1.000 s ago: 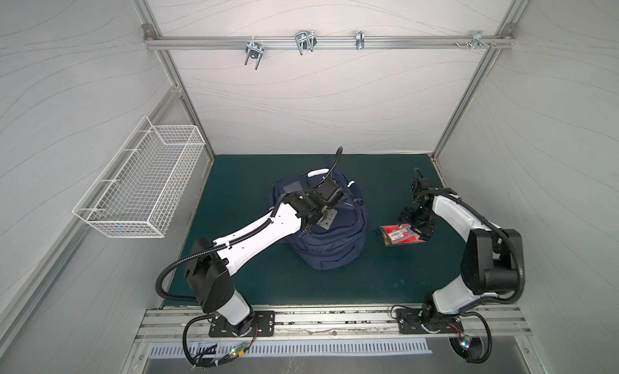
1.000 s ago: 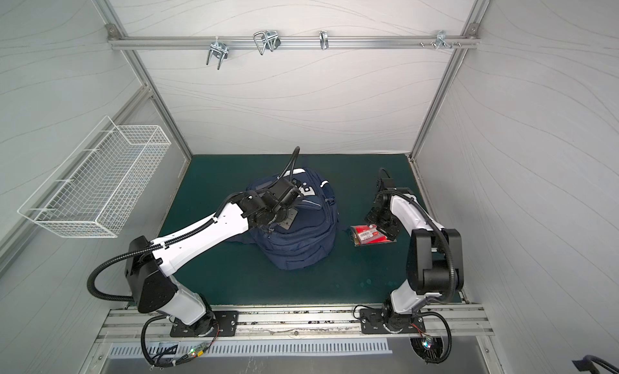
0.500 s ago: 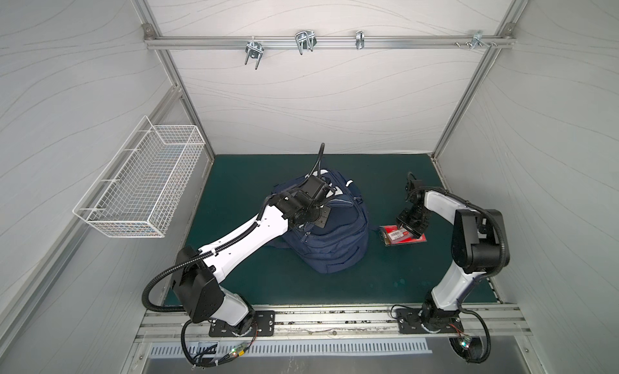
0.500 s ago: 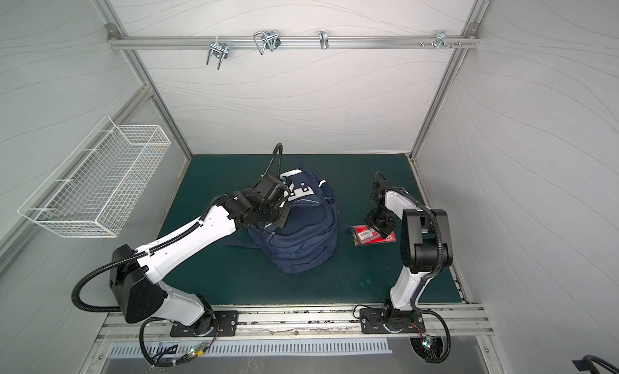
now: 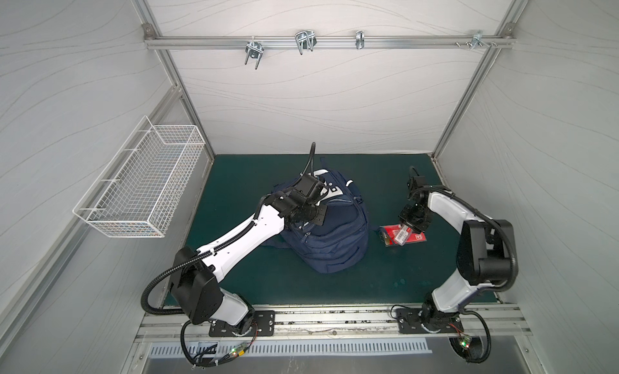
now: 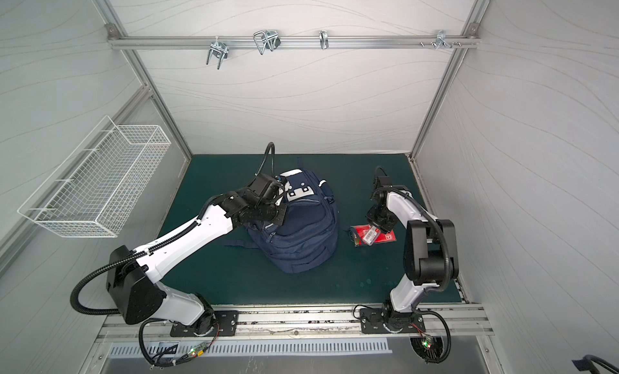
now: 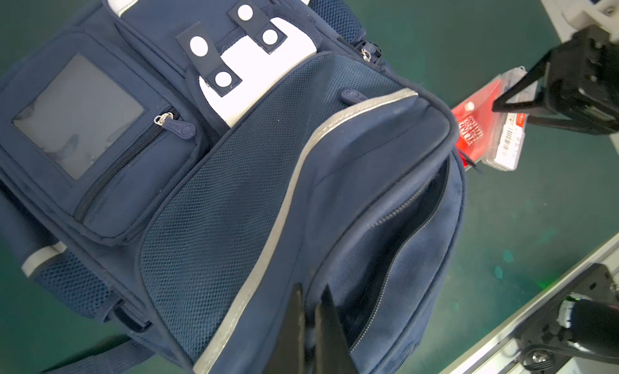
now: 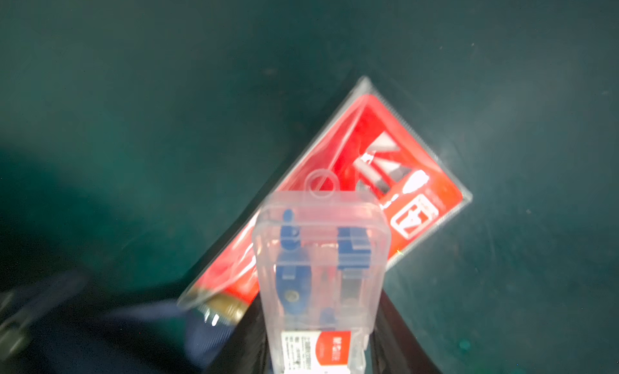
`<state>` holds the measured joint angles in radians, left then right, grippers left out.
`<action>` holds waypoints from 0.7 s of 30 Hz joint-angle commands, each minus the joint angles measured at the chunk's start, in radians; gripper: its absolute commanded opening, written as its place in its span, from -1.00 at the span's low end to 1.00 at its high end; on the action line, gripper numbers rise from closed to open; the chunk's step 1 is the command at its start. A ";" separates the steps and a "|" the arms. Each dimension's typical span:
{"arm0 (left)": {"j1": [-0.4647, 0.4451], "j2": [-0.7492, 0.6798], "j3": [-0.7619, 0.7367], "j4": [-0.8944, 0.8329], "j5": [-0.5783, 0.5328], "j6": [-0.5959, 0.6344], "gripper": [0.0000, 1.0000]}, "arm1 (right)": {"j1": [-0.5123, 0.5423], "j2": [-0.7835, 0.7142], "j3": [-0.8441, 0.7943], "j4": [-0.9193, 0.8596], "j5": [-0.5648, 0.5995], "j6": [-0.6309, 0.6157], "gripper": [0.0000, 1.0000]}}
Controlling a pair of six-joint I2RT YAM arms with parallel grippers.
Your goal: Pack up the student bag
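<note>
Navy fabric student bag (image 5: 330, 241) stands mid green tabletop (image 5: 254, 188), the left fingers (image 7: 291, 332) pinched shut on its open pocket's rim. The right fingers (image 8: 398, 352) flank a clear plastic case (image 8: 321, 255) on a flat red packet (image 8: 385, 148); whether they grip it, I cannot tell. Smooth plastic could slip, or drag the packet along.

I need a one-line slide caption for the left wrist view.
Left gripper pinches the open zipper edge of the backpack; right gripper grips a clear case beside it.
</note>
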<state>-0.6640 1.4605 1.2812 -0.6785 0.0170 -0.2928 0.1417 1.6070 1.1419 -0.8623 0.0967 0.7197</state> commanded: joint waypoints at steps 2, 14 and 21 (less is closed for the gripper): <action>0.032 -0.042 0.002 0.104 0.101 -0.071 -1.00 | 0.176 -0.151 0.090 -0.115 -0.022 -0.011 -0.39; 0.072 -0.028 0.015 0.191 0.304 -0.134 -1.00 | 0.580 -0.172 0.157 0.072 -0.183 0.273 -0.38; 0.073 -0.020 0.012 0.203 0.339 -0.143 -1.00 | 0.579 -0.112 0.147 0.214 -0.244 0.400 -0.37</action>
<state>-0.5922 1.4593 1.2598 -0.5983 0.2951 -0.4065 0.7181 1.4792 1.2736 -0.7189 -0.1143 1.0180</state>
